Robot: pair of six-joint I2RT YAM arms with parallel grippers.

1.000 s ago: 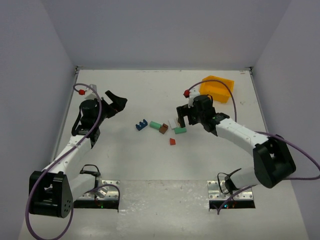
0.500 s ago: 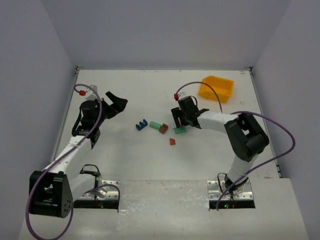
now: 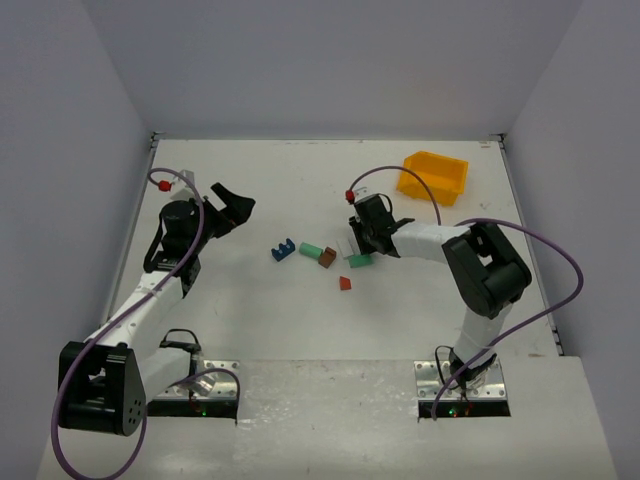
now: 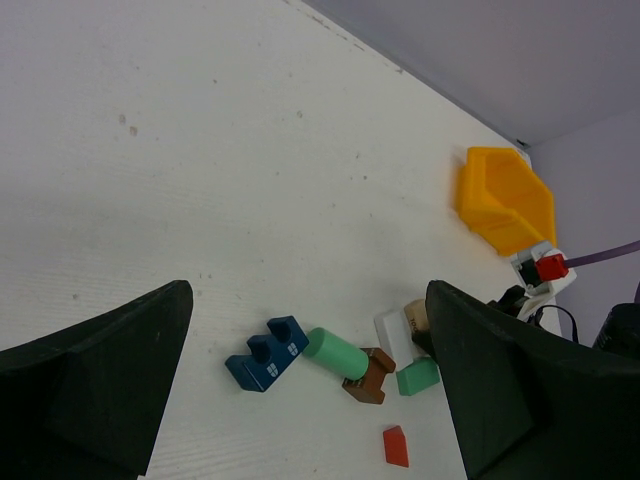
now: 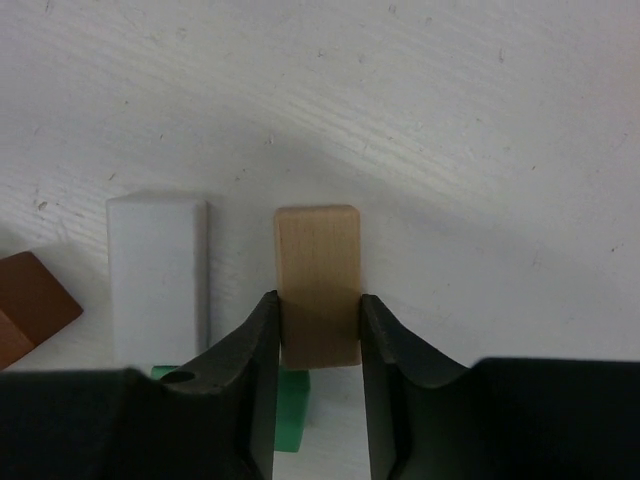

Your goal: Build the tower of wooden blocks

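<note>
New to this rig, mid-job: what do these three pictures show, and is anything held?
The left arm and right arm are robots bolted at the near edge of the table. The wide picture looks down from above; the other two come from cameras on each wrist. The left hand is open, holding nothing. The right hand grips a tan wooden block lying on the table. Nearby lie a white block, green block, brown block, green cylinder, blue notched block and red wedge. A yellow bin sits far right.
</note>
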